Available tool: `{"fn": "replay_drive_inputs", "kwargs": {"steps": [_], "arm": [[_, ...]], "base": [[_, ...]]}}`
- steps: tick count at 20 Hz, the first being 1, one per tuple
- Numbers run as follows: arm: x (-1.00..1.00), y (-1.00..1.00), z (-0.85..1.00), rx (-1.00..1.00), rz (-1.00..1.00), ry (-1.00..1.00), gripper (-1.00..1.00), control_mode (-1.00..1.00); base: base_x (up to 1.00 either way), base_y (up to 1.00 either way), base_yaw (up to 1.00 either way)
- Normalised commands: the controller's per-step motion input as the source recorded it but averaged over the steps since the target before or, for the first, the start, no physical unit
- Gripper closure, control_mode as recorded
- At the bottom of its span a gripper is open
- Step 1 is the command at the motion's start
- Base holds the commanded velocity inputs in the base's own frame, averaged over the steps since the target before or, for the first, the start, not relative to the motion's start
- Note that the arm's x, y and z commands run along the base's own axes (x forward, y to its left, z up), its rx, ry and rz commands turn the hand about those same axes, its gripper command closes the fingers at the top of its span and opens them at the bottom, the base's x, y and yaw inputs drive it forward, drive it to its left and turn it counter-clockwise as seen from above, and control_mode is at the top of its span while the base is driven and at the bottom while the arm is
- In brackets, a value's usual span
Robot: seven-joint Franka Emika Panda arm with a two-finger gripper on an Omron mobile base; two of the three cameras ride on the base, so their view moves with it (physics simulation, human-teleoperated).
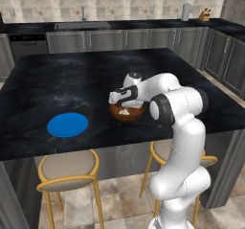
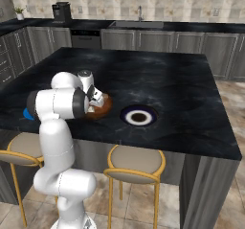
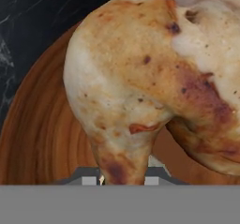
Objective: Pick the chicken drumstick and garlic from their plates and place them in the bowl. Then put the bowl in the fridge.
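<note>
One item is going into the bowl.
The gripper (image 3: 119, 181) is clamped on the chicken drumstick (image 3: 154, 78) by its narrow end, hanging it low over the wooden bowl (image 1: 127, 112) on the dark island counter (image 1: 72, 84), probably for a short, clean drop; both plates, blue (image 1: 67, 125) and navy (image 2: 139, 116), sit bare.

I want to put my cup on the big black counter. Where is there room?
There is bare room between the flat bright blue plate and the round reddish-brown wooden bowl, and across the dark marbled counter behind them. It is also bare right of the dark plate with a white centre. It is crowded at the bowl, where the hand holds the golden-brown chicken drumstick.
</note>
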Motion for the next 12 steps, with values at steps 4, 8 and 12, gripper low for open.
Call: {"fn": "replay_drive_inputs", "kwargs": {"steps": [4,8,12], "arm": [[0.0,0.09,0.0,0.04,0.0,0.0,1.0,-1.0],[0.0,0.18,0.01,0.03,0.0,0.0,-1.0,-1.0],[0.0,0.13,0.0,0.01,0.0,0.0,-1.0,-1.0]], "base": [[0.0,0.0,0.0],[0.0,0.0,0.0],[0.0,0.0,0.0]]}}
